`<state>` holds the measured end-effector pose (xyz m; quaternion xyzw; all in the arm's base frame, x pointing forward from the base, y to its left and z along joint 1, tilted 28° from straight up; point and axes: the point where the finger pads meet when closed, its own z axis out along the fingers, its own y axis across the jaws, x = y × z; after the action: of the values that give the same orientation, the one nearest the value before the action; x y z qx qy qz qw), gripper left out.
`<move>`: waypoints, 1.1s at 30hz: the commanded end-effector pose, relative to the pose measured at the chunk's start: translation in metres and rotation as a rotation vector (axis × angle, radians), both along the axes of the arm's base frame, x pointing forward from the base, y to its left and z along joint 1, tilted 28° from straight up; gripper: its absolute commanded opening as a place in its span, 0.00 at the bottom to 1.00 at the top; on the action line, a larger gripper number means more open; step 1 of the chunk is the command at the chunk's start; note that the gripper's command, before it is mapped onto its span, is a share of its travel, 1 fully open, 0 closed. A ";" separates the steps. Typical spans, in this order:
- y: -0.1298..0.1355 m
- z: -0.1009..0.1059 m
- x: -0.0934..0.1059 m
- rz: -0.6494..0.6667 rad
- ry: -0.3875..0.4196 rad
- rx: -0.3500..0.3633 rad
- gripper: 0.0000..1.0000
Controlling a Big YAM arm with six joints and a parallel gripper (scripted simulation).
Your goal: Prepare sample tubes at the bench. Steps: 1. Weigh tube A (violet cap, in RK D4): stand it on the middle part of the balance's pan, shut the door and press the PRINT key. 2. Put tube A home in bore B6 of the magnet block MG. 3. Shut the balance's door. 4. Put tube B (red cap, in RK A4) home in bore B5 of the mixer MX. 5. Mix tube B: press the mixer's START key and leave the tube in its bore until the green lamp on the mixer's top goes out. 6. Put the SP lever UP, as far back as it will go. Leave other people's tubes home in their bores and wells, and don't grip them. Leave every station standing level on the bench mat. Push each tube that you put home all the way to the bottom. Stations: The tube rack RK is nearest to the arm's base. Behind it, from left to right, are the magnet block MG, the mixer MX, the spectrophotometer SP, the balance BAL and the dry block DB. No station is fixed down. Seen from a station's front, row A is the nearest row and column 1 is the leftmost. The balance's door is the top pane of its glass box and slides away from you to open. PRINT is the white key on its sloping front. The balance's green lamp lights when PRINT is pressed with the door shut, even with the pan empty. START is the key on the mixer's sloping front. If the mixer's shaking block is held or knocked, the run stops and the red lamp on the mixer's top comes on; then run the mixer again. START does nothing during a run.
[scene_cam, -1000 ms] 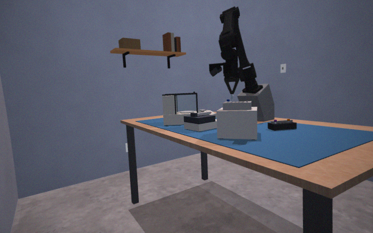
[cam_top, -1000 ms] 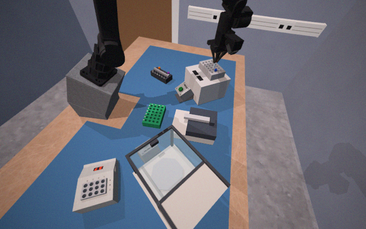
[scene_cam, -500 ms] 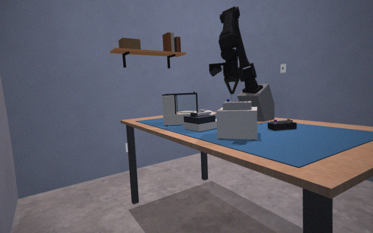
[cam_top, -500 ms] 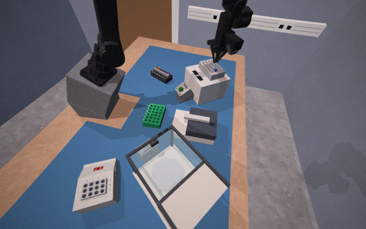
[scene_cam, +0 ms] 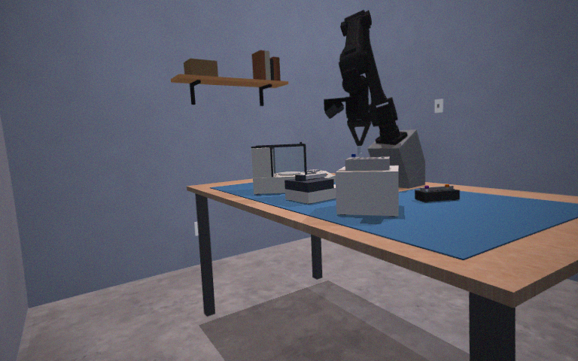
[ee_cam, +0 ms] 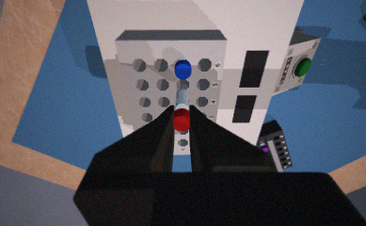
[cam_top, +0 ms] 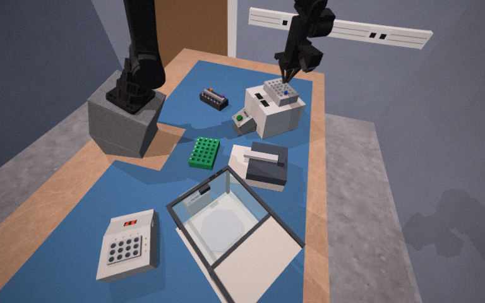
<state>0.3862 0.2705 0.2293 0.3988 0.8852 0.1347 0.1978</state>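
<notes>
My gripper point(cam_top: 283, 81) point(scene_cam: 359, 144) point(ee_cam: 182, 112) is shut on tube B, just above the mixer's block. The red cap of tube B point(ee_cam: 182, 121) shows between the fingertips; its clear body points down at bore B5, beside a blue-capped tube point(cam_top: 285, 92) point(scene_cam: 353, 155) point(ee_cam: 183, 70) in B6. I cannot tell whether its lower end is inside the bore. The mixer point(cam_top: 280, 120) point(scene_cam: 367, 192) point(ee_cam: 283, 14) has a green START key point(cam_top: 239, 117) point(ee_cam: 303, 68); no lit lamp shows. Tube A's violet cap point(cam_top: 223, 96) point(scene_cam: 426, 187) point(ee_cam: 264, 148) sits in the magnet block point(cam_top: 213, 101) point(scene_cam: 437, 195).
An orange-capped tube point(cam_top: 211, 89) point(scene_cam: 446, 185) is also in the magnet block. The green rack point(cam_top: 203, 165) stands before the spectrophotometer point(cam_top: 266, 176), whose light bar point(cam_top: 261, 155) lies across its dark top. The balance point(cam_top: 258, 262) has its door handle point(cam_top: 204, 189) at the front edge. The dry block point(cam_top: 106, 272) stands beside it, at the near end of the table.
</notes>
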 end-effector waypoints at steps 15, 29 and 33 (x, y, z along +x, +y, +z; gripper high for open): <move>0.003 0.015 0.006 0.004 -0.030 0.023 0.09; 0.003 0.015 0.006 0.004 -0.030 0.023 0.09; 0.003 0.015 0.006 0.004 -0.030 0.023 0.09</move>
<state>0.3863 0.2703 0.2292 0.3988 0.8851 0.1352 0.1981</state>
